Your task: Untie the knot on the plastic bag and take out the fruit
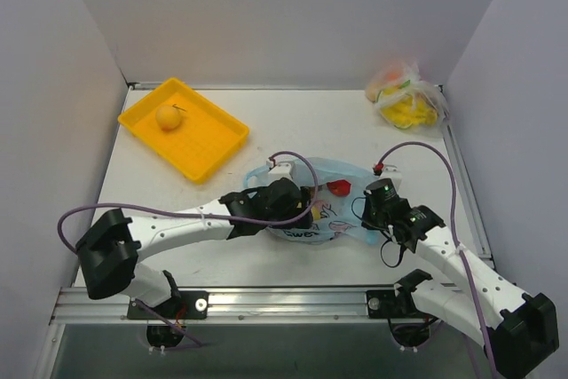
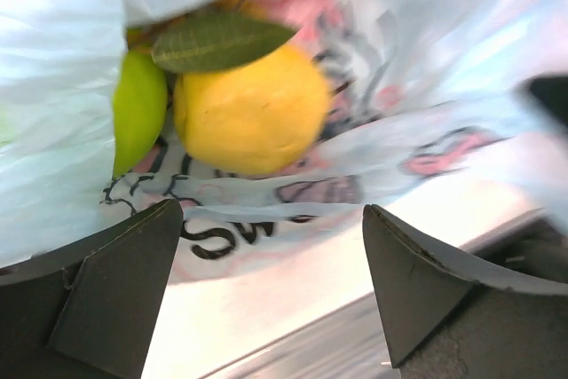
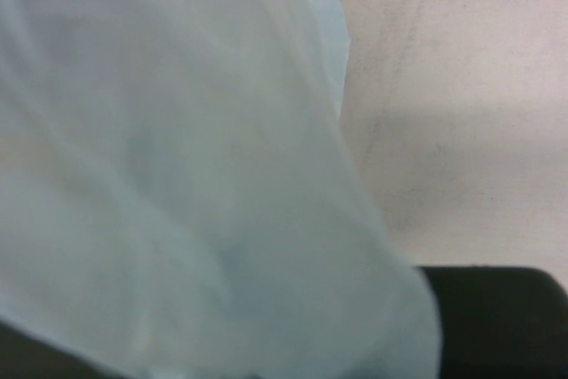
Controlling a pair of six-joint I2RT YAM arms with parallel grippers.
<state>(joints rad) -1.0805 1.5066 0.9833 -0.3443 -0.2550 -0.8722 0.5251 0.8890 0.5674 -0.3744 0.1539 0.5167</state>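
The light blue plastic bag [image 1: 342,219] lies in the middle of the table between both arms. My left gripper [image 1: 306,206] is at its left side, open, with nothing between the fingers [image 2: 115,290]. In the left wrist view a yellow fruit [image 2: 253,113] with a green leaf and a green fruit [image 2: 138,108] sit in the bag's mouth just ahead of the left gripper [image 2: 273,212]. A red fruit [image 1: 339,187] shows at the bag's top. My right gripper [image 1: 368,197] is shut on the bag's right edge, and blue plastic [image 3: 177,175] fills its view. The knot is hidden.
A yellow tray [image 1: 222,144] stands at the back left with an orange fruit [image 1: 169,117] in it. A clear bag [image 1: 408,99] with yellow-orange contents sits in the back right corner. White walls close in the table on three sides.
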